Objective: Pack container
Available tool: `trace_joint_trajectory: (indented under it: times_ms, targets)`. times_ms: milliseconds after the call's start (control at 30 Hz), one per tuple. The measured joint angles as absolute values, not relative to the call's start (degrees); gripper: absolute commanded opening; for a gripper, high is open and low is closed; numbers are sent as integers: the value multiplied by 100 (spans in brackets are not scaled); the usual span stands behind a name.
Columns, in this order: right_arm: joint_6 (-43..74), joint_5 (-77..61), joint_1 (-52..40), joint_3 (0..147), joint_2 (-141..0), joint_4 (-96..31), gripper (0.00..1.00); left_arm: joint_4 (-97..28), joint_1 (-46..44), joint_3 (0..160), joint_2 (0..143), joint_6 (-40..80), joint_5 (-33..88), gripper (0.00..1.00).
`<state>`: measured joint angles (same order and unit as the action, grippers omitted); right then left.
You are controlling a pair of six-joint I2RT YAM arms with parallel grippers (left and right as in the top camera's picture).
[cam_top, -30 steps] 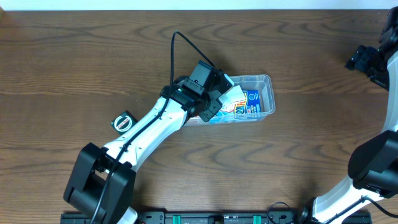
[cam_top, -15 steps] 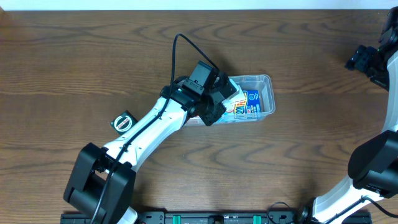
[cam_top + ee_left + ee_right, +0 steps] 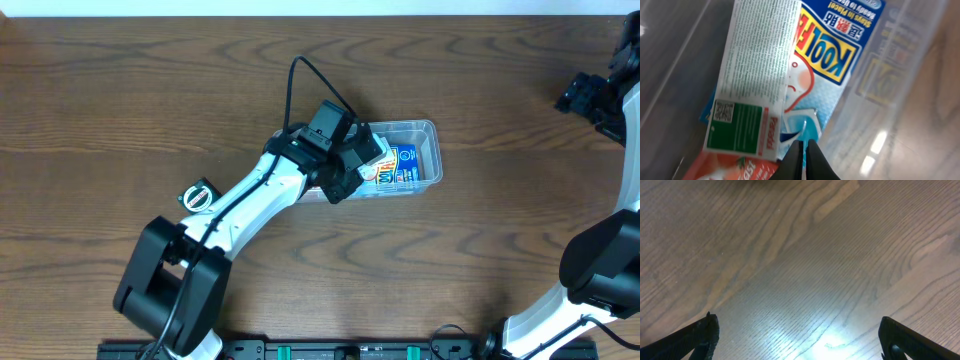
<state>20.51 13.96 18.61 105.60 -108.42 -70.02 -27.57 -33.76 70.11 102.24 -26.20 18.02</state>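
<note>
Care with the push is what this step needs, as I judge it. The left gripper [image 3: 804, 154] has its jaws pressed together with nothing between them. It points down at the 9 o'clock end of the container [image 3: 430, 140], so it looks to be settling a white box [image 3: 757, 75], not carrying it. Whether the tip touches the box I cannot tell.

A good move would press gently and flat on the box's near end, easing it toward 3 o'clock. That way it lies level on the blue box [image 3: 840, 50] beneath and does not ride up the clear wall. A hard shove could slide the light tub across the table [image 3: 790, 255].

In the overhead view the container sits just to 3 o'clock of the table's centre. The right gripper [image 3: 800, 342] hangs wide open above the table toward 2 o'clock, holding nothing.

The blue box reads "KOOL FE", with the rest covered. Beside that are Chinese characters and "Stays in Place!", all upside down to the wrist camera. The white box carries fine print too small to read and a green panel with a QR code.
</note>
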Motion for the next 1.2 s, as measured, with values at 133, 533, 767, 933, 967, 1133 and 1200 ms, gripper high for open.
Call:
trace_joint_trajectory:
  times_ms: [133,533,767,933,967,1133,1200]
  targets:
    - [2051,1398,1861,10560,-10842,-7002,99,-2646,-3369,7011,10267,-2705,1752,6]
    - [2051,1396,1861,10560,-10842,-7002,99,-2611,-3369,7008,10355,-2836,1308,6]
    - [2051,1396,1861,10560,-10842,-7002,99,-2622,-3319,7131,10368,-2362,1286,7]
    - [2051,1396,1861,10560,-10842,-7000,99,-2709,-3175,7400,10195,-2027,1291,7]
    - [2051,1398,1861,10560,-10842,-7002,99,-2770,-3151,7443,10151,-1990,1291,6]
    - [2051,1396,1861,10560,-10842,-7002,99,-3079,-3120,7614,10049,-1747,1284,6]
    - [2051,1396,1861,10560,-10842,-7002,99,-3131,-3107,7675,10049,-1441,1197,6]
